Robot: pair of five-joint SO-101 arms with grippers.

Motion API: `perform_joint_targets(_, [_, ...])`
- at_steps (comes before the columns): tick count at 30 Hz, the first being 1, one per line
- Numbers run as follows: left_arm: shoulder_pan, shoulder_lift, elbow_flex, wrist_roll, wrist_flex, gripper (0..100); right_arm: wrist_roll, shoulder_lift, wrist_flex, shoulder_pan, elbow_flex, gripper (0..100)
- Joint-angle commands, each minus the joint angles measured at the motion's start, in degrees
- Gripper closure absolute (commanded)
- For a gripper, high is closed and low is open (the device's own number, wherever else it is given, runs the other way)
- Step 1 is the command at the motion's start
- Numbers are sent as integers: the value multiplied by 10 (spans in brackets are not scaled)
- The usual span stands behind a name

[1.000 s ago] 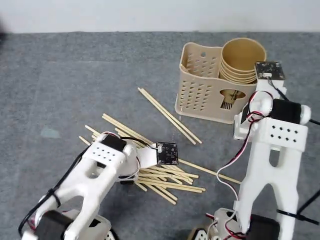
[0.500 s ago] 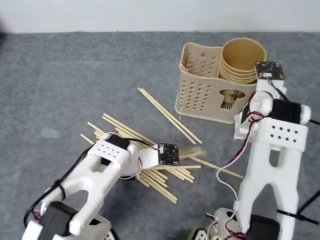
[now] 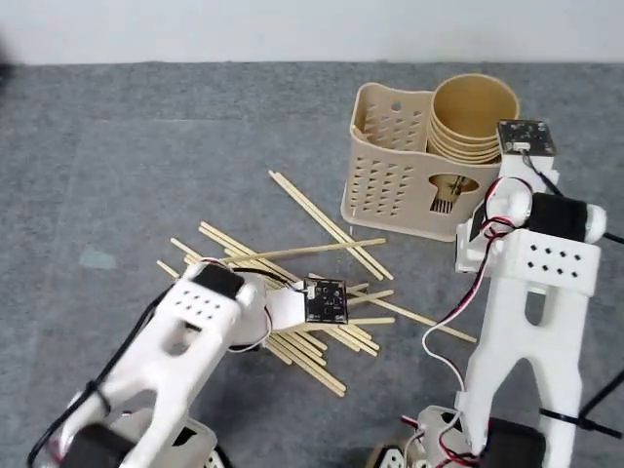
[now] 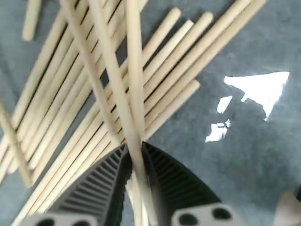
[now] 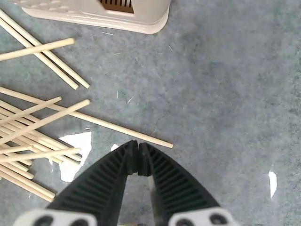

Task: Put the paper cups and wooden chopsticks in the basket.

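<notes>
Between the left fingers (image 4: pixel 101 184) a wooden chopstick (image 4: pixel 117 89) appears to be pinched.

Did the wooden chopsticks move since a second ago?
Yes. The wooden chopsticks shifted up toward the basket, which stayed put; one now crosses the pair lying nearest it.

Right gripper (image 5: pixel 138 161), black ribbed plastic: fingers pressed together, nothing between them, over a grey felt-like table covering (image 5: pixel 225 94). Pale round wooden chopsticks (image 5: pixel 94 120): loose scatter at mid-frame edge, one end near the gripper tips. Beige plastic basket (image 5: pixel 141 21): base only, at frame edge.
</notes>
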Motion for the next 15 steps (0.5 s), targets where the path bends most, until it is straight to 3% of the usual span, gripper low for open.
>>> perform_joint_targets(1, [-2,-110,-11,-4,49,988,7,-22,-7,7,-4,990])
perform_joint_targets(15, [-6,-357,-60,34,154,988,7,-22,-3,16,-7,990])
